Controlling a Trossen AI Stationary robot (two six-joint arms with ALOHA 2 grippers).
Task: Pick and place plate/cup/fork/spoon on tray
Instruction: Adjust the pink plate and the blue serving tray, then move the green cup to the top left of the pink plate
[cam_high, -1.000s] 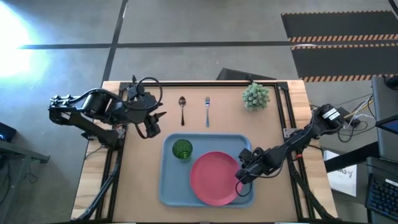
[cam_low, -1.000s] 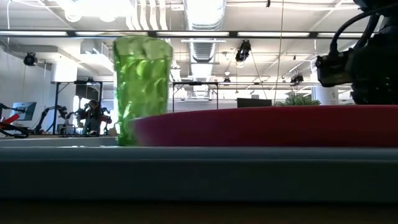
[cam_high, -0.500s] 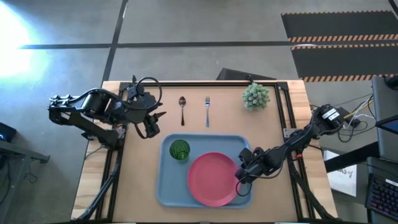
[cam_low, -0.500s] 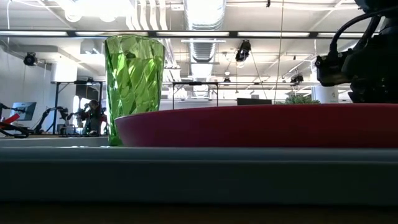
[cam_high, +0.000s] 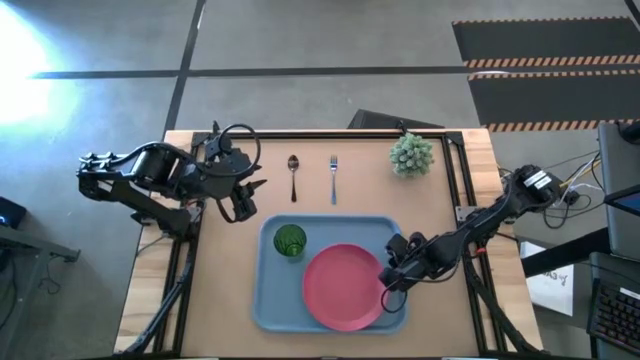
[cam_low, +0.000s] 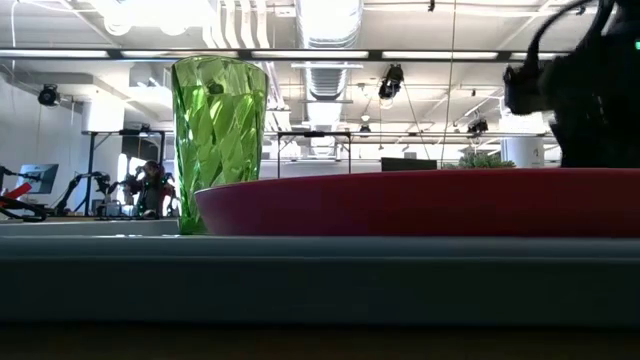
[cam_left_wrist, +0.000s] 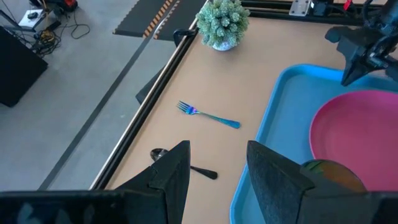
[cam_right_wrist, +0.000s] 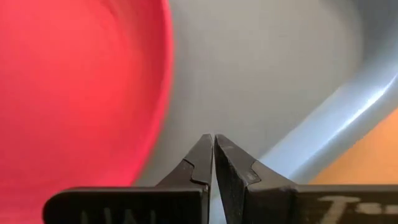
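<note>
The light-blue tray (cam_high: 268, 300) lies at the table's near middle. The pink-red plate (cam_high: 345, 287) lies flat on its right half, and the green cup (cam_high: 290, 240) stands upright in its far-left corner. The spoon (cam_high: 293, 175) and the fork (cam_high: 333, 178) lie on the table beyond the tray. My right gripper (cam_high: 386, 287) is shut and low at the plate's right rim; in its wrist view (cam_right_wrist: 213, 138) the tips are over the tray floor beside the plate (cam_right_wrist: 74, 93). My left gripper (cam_high: 245, 203) is open and empty, left of the spoon. My right gripper's shut fingertips (cam_right_wrist: 202, 152) stand just off the plate's right rim (cam_right_wrist: 166, 81), slanting down from the table's right side over the tray floor (cam_right_wrist: 261, 74). I cannot tell whether they touch the plate or the tray.
A spiky pale-green potted plant (cam_high: 411, 153) stands at the table's far right. Black rails run along the table's left and right edges. In the low view the cup (cam_low: 220, 140) and the plate (cam_low: 420, 205) rise behind the tray's near rim (cam_low: 320, 270).
The tray, with the cup and the plate on it, has slid a little toward the table's left edge and then come to rest. My right gripper has stayed shut at the plate's right rim and has drawn slightly back and up.
</note>
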